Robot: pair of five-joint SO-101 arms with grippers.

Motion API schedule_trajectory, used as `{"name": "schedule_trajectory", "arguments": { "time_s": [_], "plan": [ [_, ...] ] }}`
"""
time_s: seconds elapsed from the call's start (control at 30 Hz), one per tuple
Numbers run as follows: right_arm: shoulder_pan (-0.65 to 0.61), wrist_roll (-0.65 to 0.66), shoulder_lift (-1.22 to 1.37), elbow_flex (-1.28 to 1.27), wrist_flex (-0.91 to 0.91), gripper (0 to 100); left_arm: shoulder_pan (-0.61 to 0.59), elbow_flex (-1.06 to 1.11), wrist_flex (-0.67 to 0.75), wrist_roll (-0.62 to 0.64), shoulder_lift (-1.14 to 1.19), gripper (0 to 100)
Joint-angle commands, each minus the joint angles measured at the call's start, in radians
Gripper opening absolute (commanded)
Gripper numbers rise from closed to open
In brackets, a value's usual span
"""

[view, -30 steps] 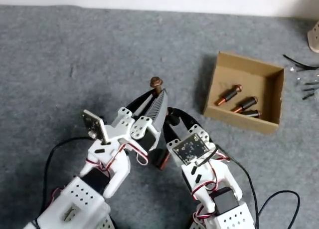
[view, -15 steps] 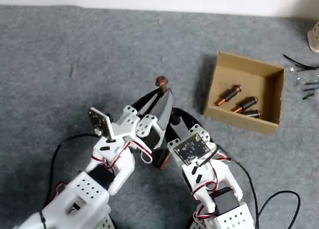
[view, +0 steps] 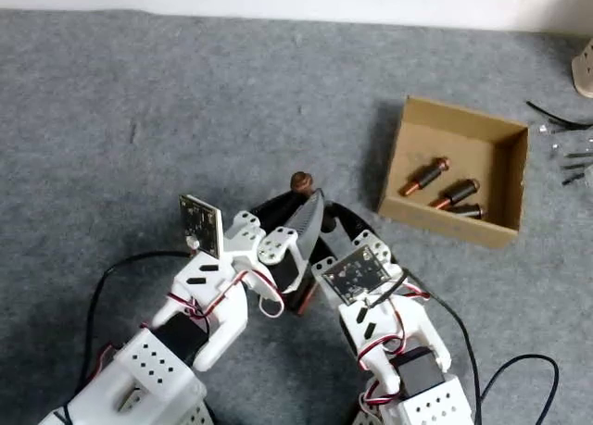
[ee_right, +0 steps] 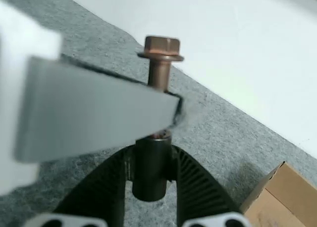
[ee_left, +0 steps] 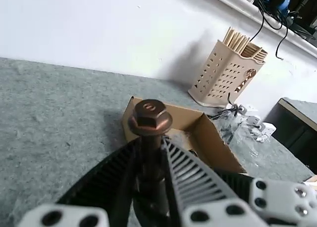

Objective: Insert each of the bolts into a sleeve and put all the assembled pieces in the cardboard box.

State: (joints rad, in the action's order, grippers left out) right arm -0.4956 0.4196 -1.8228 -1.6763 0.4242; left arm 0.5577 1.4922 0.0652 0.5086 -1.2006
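My left gripper [view: 302, 198] is shut on a copper hex-head bolt [view: 301, 181], head pointing up [ee_left: 150, 117]. Right below it, my right gripper [ee_right: 150, 173] is shut on a black sleeve [ee_right: 150, 170]. The bolt [ee_right: 161, 61] stands in line above the sleeve with its lower end at the sleeve's mouth. A grey finger [ee_right: 94, 123] of the left gripper crosses in front of the joint, so the depth of entry is hidden. The cardboard box [view: 454, 110] lies to the right with three assembled pieces [view: 424, 176] inside.
Both arms meet at the front middle of the grey carpet [view: 139, 119]. A beige perforated holder [ee_left: 230, 68] stands beyond the box near the wall. Loose cables and small parts [view: 565, 147] lie right of the box.
The left gripper has carried the bolt back toward the right gripper, bringing it closer over the sleeve. The right arm has stayed in place.
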Motion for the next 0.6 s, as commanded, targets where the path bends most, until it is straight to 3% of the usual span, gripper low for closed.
{"name": "schedule_trajectory", "arguments": {
  "time_s": [0.0, 0.13, 0.27, 0.4, 0.57],
  "plan": [
    [0.021, 0.003, -0.015, -0.128, -0.024, 0.5, -0.001, -0.039, -0.014, -0.003, -0.001, 1],
    [0.022, 0.003, -0.015, -0.128, -0.025, 0.5, -0.002, -0.039, -0.015, -0.015, 0.001, 2],
    [0.022, 0.003, -0.015, -0.128, -0.025, 0.5, 0.007, -0.035, -0.018, -0.160, 0.007, 19],
    [0.022, 0.005, -0.015, -0.128, -0.024, 0.5, 0.007, -0.012, -0.020, -0.126, 0.005, 38],
    [0.030, 0.005, -0.015, -0.128, -0.022, 0.5, -0.019, -0.018, -0.014, -0.129, -0.002, 43]
  ]
}}
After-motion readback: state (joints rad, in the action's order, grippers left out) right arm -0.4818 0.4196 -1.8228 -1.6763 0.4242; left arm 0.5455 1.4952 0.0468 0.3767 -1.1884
